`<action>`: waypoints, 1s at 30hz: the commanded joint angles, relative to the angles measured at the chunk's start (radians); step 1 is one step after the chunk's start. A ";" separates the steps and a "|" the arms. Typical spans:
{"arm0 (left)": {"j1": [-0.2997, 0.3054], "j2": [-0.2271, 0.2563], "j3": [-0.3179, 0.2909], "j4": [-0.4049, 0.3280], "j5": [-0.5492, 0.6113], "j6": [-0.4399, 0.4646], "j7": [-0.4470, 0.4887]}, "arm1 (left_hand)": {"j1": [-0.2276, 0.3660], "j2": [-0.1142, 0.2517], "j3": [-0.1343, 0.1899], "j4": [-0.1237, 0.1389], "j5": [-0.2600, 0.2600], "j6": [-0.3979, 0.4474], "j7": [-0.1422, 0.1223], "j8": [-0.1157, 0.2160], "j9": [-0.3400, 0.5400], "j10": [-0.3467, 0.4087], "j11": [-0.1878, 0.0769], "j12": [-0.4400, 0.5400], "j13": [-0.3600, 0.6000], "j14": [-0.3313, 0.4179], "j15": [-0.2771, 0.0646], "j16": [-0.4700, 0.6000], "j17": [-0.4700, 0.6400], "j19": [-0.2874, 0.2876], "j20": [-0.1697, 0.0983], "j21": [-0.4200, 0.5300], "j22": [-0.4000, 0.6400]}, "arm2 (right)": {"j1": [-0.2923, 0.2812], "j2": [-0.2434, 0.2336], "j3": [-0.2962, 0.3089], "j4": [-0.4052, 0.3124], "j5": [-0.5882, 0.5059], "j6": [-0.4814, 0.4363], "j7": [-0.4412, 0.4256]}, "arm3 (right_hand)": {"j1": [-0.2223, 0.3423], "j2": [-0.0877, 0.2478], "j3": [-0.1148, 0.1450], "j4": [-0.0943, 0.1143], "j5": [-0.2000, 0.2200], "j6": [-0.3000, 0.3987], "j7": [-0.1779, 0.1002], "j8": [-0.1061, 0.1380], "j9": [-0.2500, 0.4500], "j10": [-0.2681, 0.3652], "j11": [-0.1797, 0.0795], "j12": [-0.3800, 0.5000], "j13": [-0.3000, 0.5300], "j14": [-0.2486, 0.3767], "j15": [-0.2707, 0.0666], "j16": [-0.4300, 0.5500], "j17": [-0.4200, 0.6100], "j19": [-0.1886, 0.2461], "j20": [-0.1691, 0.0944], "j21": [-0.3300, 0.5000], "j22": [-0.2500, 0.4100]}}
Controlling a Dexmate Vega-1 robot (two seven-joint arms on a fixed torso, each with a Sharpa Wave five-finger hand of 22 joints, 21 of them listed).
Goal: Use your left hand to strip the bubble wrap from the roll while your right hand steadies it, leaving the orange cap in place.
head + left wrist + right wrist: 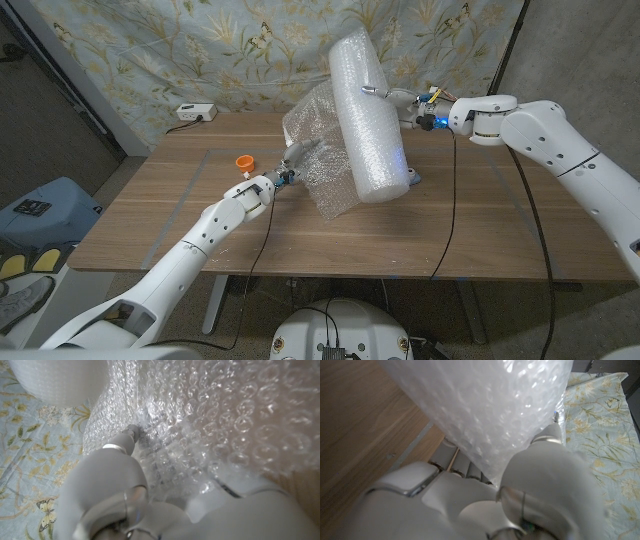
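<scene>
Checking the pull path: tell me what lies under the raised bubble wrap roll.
Under the roll hangs a loose sheet of bubble wrap, gripped by the left hand, over wooden table. The table shows through the sheet.

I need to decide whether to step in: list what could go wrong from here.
1. The right hand holds the roll tilted, with one end on the table; a hard pull could make that end slide or tip the roll.
2. The left hand grips the loose bubble wrap close to the roll, so the sheet may bunch or tear.
3. The orange cap lies beside the left arm and could be knocked.
</scene>
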 commanded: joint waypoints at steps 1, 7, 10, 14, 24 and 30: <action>-0.020 0.003 0.000 0.018 -0.020 0.034 0.002 | 0.011 0.003 -0.004 -0.001 -0.003 0.015 0.015 -0.002 0.004 0.023 -0.018 0.010 0.006 0.013 -0.001 -0.002 0.005 0.003 -0.003 0.009 0.004 | -0.017 0.028 0.010 0.064 0.059 -0.003 0.029 | 0.066 0.079 0.014 0.008 -0.003 0.000 0.003 -0.001 0.004 0.003 0.006 0.001 0.000 0.031 -0.065 -0.006 0.004 0.002 0.005 0.006 0.002; -0.034 0.008 -0.004 0.024 -0.047 0.076 0.005 | 0.013 0.003 -0.006 0.000 -0.003 0.017 0.016 -0.004 0.004 0.023 -0.018 0.010 0.009 0.014 -0.002 -0.004 0.006 0.002 -0.003 0.011 0.005 | -0.032 0.045 0.013 0.089 0.077 0.015 0.036 | 0.068 0.078 0.016 0.006 -0.006 0.003 0.004 -0.002 0.005 0.004 0.005 0.000 -0.002 0.032 -0.066 -0.006 0.006 0.004 0.005 0.007 0.001; -0.040 0.012 -0.007 0.022 -0.063 0.102 0.014 | 0.014 0.004 -0.006 0.000 -0.003 0.016 0.017 -0.005 0.004 0.024 -0.017 0.010 0.011 0.014 -0.003 -0.005 0.006 0.001 -0.002 0.012 0.005 | -0.040 0.052 0.016 0.100 0.087 0.022 0.038 | 0.069 0.079 0.017 0.005 -0.007 0.004 0.003 -0.003 0.005 0.005 0.005 0.000 -0.002 0.034 -0.065 -0.007 0.007 0.005 0.005 0.007 0.001; -0.045 0.011 -0.016 0.023 -0.092 0.130 0.025 | 0.016 0.004 -0.007 0.000 -0.003 0.018 0.017 -0.006 0.004 0.023 -0.017 0.010 0.013 0.014 -0.003 -0.006 0.006 0.001 -0.001 0.014 0.005 | -0.054 0.058 0.024 0.108 0.100 0.033 0.037 | 0.068 0.078 0.018 0.004 -0.010 0.004 0.002 -0.004 0.005 0.005 0.005 0.000 -0.003 0.035 -0.067 -0.010 0.007 0.004 0.004 0.008 0.001; -0.051 0.012 -0.031 0.021 -0.165 0.201 0.061 | 0.019 0.006 -0.009 0.001 -0.002 0.012 0.018 -0.012 0.004 0.021 -0.017 0.008 0.020 0.011 -0.003 -0.011 0.007 -0.003 0.003 0.018 0.005 | -0.088 0.065 0.050 0.124 0.132 0.059 0.029 | 0.068 0.079 0.020 0.004 -0.013 0.006 0.001 -0.007 0.006 0.003 0.005 -0.001 -0.003 0.036 -0.067 -0.013 0.008 0.004 0.003 0.008 0.001; -0.051 0.018 -0.039 0.016 -0.205 0.238 0.079 | 0.021 0.006 -0.010 0.002 -0.002 0.012 0.017 -0.015 0.005 0.021 -0.018 0.008 0.024 0.013 -0.003 -0.013 0.007 -0.004 0.004 0.021 0.005 | -0.094 0.068 0.063 0.147 0.153 0.067 0.041 | 0.068 0.082 0.022 0.004 -0.016 0.006 -0.001 -0.009 0.007 -0.001 0.004 -0.002 -0.002 0.036 -0.068 -0.015 0.010 0.003 0.002 0.008 0.001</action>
